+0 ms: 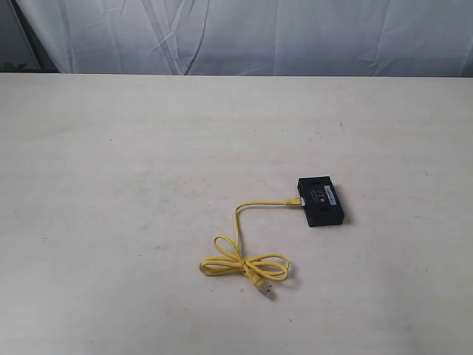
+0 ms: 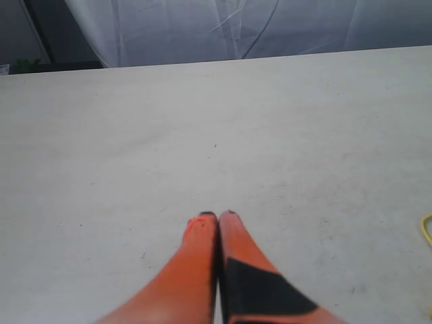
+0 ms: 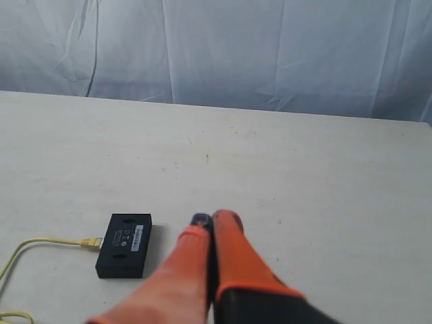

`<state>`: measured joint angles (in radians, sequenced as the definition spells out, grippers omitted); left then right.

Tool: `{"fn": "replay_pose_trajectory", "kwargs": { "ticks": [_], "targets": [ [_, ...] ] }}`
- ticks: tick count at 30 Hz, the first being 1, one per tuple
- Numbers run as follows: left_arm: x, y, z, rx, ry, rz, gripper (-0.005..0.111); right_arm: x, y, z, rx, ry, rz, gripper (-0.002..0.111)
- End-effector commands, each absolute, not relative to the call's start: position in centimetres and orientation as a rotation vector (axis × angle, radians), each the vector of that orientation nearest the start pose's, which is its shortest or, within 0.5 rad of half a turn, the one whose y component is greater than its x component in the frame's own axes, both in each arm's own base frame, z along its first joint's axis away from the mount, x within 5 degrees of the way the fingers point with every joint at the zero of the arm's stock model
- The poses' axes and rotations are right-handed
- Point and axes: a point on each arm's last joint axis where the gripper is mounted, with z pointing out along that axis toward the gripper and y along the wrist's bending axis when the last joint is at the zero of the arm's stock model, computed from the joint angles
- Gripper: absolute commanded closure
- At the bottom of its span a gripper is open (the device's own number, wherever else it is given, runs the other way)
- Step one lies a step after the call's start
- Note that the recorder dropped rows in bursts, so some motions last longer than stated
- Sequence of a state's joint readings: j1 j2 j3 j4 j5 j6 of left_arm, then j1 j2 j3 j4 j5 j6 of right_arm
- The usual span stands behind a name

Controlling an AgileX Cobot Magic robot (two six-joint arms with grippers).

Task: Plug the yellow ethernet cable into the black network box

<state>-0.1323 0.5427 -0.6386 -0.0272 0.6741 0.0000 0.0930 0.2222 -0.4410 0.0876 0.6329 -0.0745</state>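
Observation:
The black network box (image 1: 321,200) lies flat on the table, right of centre; the right wrist view shows the same box (image 3: 124,244). The yellow ethernet cable (image 1: 244,260) has one plug (image 1: 294,201) seated in the box's left side. Its cord runs left, drops to a looped bundle, and ends in a loose plug (image 1: 264,288) on the table. Neither arm appears in the exterior view. My left gripper (image 2: 217,216) is shut and empty over bare table, with a bit of cable (image 2: 426,229) at that frame's edge. My right gripper (image 3: 211,220) is shut and empty, clear of the box.
The pale table (image 1: 111,185) stretches wide around the box and cable. A white curtain (image 1: 244,33) hangs behind its far edge.

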Motion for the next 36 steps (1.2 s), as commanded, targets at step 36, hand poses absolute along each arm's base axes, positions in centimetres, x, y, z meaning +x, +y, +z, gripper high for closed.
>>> {"fn": "replay_pose_trajectory", "kwargs": {
  "ticks": [36],
  "targets": [
    [9.9,-1.3,32.7,0.13,2.042,-0.088,0.107,3.0,0.1,26.8,0.005,1.713,-0.023,0.108]
  ]
}}
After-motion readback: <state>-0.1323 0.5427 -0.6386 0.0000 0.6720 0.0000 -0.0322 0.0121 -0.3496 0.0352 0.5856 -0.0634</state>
